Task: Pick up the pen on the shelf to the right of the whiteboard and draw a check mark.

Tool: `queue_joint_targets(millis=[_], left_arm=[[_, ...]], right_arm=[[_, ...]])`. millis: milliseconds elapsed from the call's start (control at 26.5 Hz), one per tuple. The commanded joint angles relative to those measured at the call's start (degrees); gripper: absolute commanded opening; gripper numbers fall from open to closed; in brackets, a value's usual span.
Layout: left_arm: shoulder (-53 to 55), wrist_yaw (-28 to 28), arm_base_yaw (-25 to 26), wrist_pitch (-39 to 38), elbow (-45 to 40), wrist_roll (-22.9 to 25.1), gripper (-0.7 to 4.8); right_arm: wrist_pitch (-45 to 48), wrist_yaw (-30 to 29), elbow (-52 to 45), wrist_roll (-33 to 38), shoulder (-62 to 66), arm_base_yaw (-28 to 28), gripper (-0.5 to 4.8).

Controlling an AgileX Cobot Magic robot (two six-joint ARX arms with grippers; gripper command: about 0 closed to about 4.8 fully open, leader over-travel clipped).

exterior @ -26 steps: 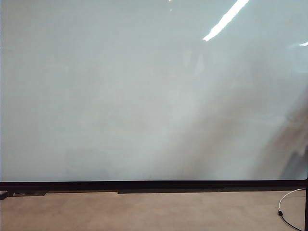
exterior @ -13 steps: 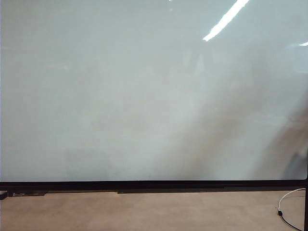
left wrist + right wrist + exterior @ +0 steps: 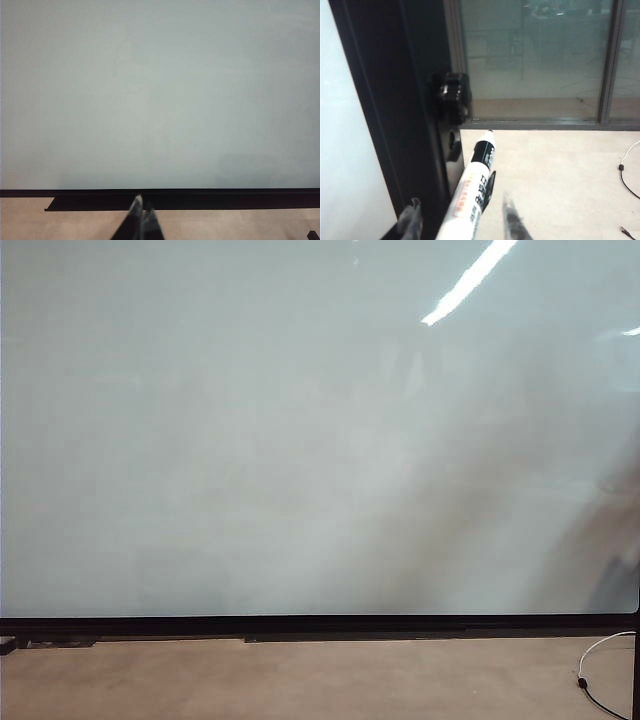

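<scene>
Pickup is judged the step in hand; the pen (image 3: pixel 470 197) lies between the spread fingers of the right gripper (image 3: pixel 460 220), beside the black frame (image 3: pixel 395 100) at the whiteboard (image 3: pixel 300 440) edge; whether the fingers touch it cannot be told; the left gripper (image 3: pixel 141 220) sits pressed together below the board; a firm pinch is needed next; no check mark is drawn yet.

Soft, hazy light; glare streak on the whiteboard (image 3: pixel 300 440).
</scene>
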Motion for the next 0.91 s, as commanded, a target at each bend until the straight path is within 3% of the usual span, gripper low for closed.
queue_joint_targets(millis=[38, 302, 416, 529, 605, 680, 794, 907], left_arm=[[0.02, 0.02, 0.0, 0.72, 0.17, 0.26, -0.04], [0.02, 0.02, 0.0, 0.72, 0.17, 0.26, -0.04], [0.02, 0.02, 0.0, 0.72, 0.17, 0.26, -0.05], [0.02, 0.0, 0.0, 0.72, 0.17, 0.26, -0.04], [0.02, 0.02, 0.0, 0.72, 0.15, 0.26, -0.04], [0.02, 0.02, 0.0, 0.72, 0.17, 0.26, -0.05], [0.02, 0.0, 0.0, 0.72, 0.17, 0.26, -0.04], [0.02, 0.02, 0.0, 0.74, 0.17, 0.26, -0.04]], right_arm=[[0.98, -0.13, 0.2, 0.13, -0.35, -0.02, 2.06], [0.98, -0.15, 0.31, 0.13, -0.35, -0.02, 1.94], [1.01, -0.28, 0.31, 0.13, -0.35, -0.02, 1.36], [1.01, -0.37, 0.31, 0.11, -0.35, 0.02, 1.34], [1.01, -0.42, 0.33, 0.11, -0.35, 0.02, 0.79], [1.01, -0.61, 0.33, 0.11, -0.35, 0.02, 0.7], [1.01, -0.98, 0.33, 0.13, -0.37, 0.09, 0.05], [1.01, -1.18, 0.33, 0.13, -0.37, 0.09, -0.06]])
